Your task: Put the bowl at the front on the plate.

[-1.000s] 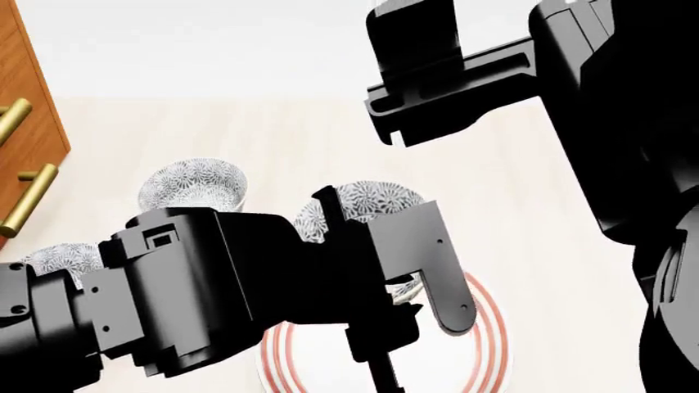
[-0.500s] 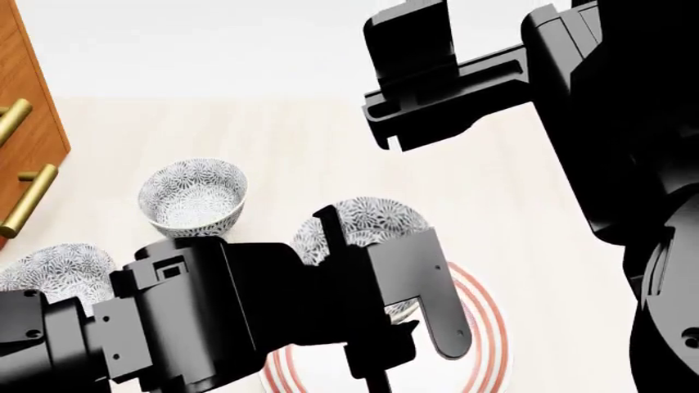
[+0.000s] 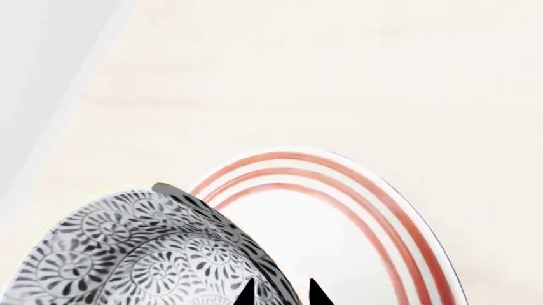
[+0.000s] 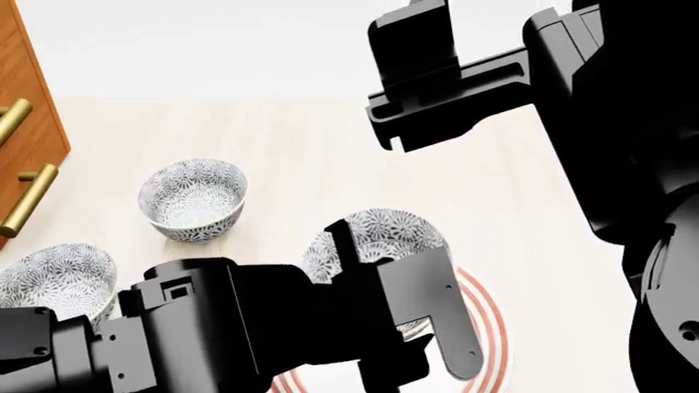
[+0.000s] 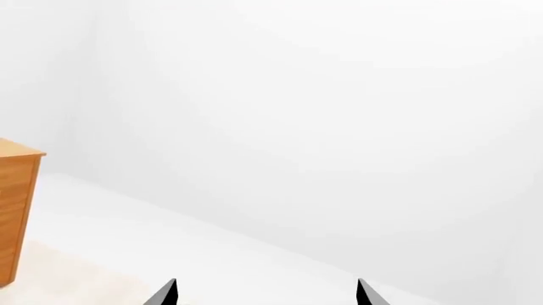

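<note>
The bowl, white with a dense grey-blue floral pattern, hangs over the far left part of the plate, a wide white plate with thin red rings. My left gripper is shut on its rim. In the left wrist view one fingertip is inside the bowl and one outside, with the gripper pinching the wall and the plate just behind. I cannot tell whether the bowl touches the plate. My right gripper is raised high at the back, and in its own view the gripper is open and holds nothing.
Two look-alike bowls stand to the left: one further back, one near the left edge behind my left arm. A wooden cabinet with brass handles borders the left side. The right arm's black links fill the right side.
My left gripper has carried the bowl nearer and slightly right, further over the plate. The arm has dropped in the view, uncovering the two other bowls. The right arm barely moved.
</note>
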Available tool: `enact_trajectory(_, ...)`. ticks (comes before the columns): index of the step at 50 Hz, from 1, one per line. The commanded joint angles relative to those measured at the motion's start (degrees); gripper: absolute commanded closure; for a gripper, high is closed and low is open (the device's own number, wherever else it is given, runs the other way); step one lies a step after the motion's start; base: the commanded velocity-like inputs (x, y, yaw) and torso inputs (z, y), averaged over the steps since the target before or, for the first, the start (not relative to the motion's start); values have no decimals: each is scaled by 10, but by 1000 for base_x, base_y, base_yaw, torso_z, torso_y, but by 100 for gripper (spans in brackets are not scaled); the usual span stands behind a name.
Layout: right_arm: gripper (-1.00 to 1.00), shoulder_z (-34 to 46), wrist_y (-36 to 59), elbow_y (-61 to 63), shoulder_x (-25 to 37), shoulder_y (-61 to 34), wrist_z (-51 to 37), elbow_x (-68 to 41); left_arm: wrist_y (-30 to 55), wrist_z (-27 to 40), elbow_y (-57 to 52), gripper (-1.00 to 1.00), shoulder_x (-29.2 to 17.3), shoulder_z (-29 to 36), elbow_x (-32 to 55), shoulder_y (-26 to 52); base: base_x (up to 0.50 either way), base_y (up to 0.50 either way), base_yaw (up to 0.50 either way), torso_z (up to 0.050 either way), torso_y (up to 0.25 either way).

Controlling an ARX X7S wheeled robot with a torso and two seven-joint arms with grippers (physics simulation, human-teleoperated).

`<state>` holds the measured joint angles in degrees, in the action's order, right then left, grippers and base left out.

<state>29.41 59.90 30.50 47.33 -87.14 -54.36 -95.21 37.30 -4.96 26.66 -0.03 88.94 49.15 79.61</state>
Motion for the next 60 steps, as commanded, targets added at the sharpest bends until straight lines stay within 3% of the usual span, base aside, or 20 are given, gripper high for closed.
enact_trajectory(1,-100,3,-2,-3,-3,1,5,6,-9,61,0,100,0,-3,-1,-12,0,0,0,0,0)
enact_trajectory(60,-100,11,-21,-8,-5,23,38,40,-88,121,16,100,0,-3,-2,-70,0,0,0,0,0)
